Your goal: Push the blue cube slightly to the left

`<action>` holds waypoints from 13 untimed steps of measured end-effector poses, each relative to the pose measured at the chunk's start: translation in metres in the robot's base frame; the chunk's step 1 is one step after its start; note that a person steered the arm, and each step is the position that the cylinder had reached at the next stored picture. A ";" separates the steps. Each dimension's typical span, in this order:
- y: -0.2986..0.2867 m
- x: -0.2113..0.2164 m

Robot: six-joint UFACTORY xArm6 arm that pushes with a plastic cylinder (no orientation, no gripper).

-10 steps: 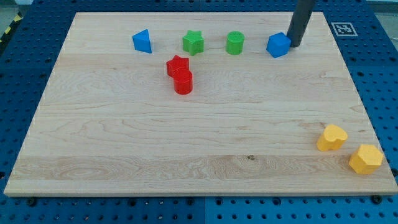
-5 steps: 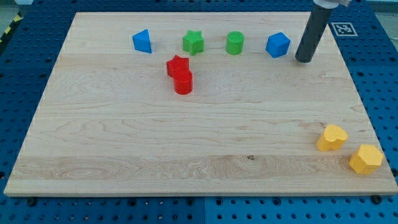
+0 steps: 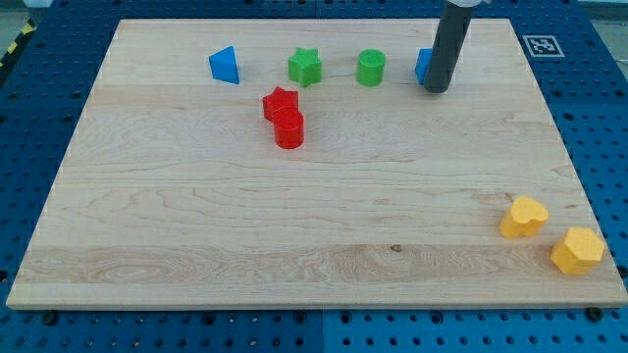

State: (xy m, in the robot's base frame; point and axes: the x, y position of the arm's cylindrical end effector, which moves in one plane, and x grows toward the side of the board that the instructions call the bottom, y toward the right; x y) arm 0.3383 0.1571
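Note:
The blue cube (image 3: 423,65) sits near the view's top right of the wooden board (image 3: 314,216). My dark rod stands in front of it and hides most of it; only its left edge shows. My tip (image 3: 438,89) rests on the board just below the cube, at its right side. Whether the tip touches the cube I cannot tell.
In a row to the cube's left are a green cylinder (image 3: 371,68), a green star (image 3: 305,66) and a blue triangular block (image 3: 225,65). A red star (image 3: 280,102) and red cylinder (image 3: 288,129) sit together below. A yellow heart (image 3: 523,217) and yellow hexagon (image 3: 577,250) lie bottom right.
My rod pulled away from the cube's right side, swung down and right, then came back left in front of the cube. The cube has barely shifted.

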 end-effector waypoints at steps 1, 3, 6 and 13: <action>0.000 0.005; 0.000 0.044; -0.056 0.090; -0.151 0.023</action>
